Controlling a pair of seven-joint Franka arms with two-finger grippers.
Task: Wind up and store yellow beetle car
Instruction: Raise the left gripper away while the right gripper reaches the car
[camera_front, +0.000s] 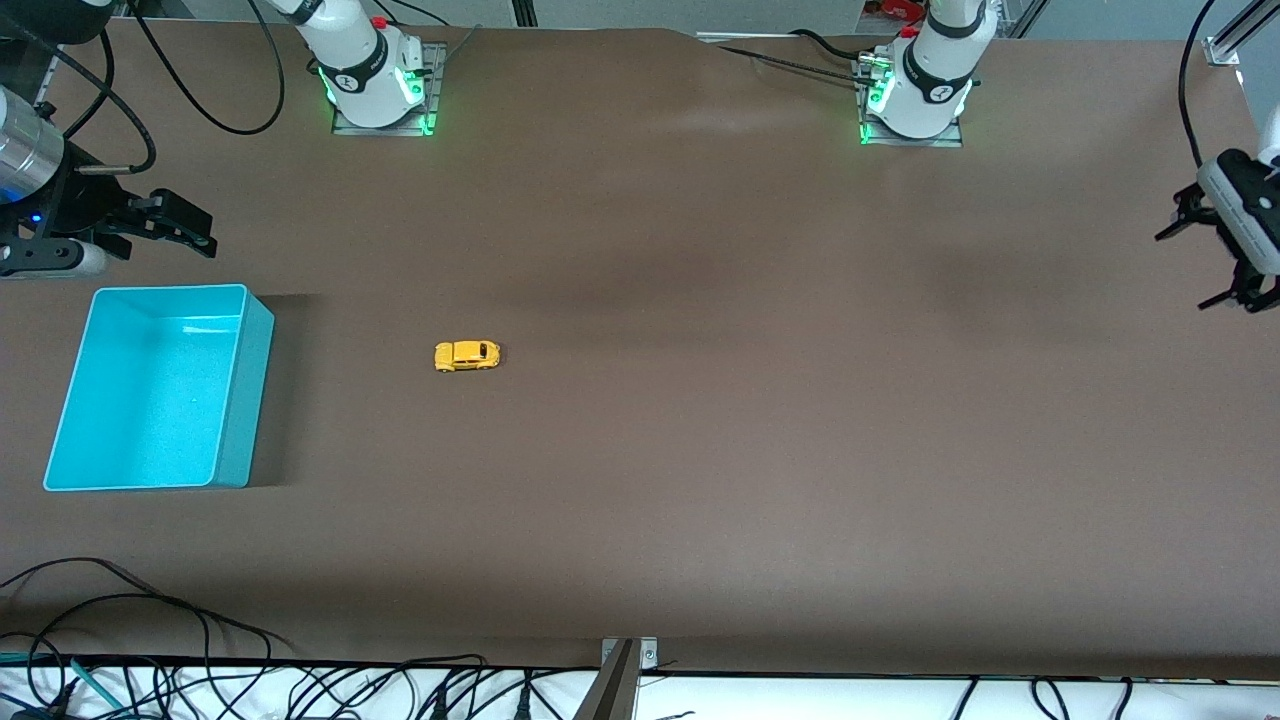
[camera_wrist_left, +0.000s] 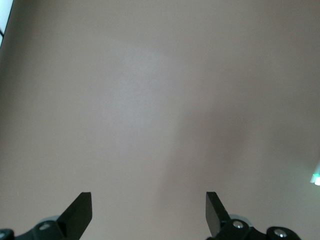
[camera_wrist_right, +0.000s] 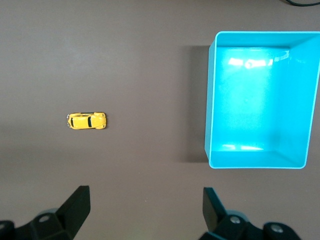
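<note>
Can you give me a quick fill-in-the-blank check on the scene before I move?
1. The yellow beetle car sits on the table, ____ the turquoise bin.
2. The turquoise bin holds ____.
3. The right gripper and the left gripper both have their fingers ____.
4. The car lies toward the ____ arm's end of the table.

Missing words: outside; nothing; open; right

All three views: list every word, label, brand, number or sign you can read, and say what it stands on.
None can be read.
Right arm's base: a small round dark mark, too small to read.
Left arm's base: the same kind of mark, too small to read.
Yellow beetle car, turquoise bin: no writing visible.
</note>
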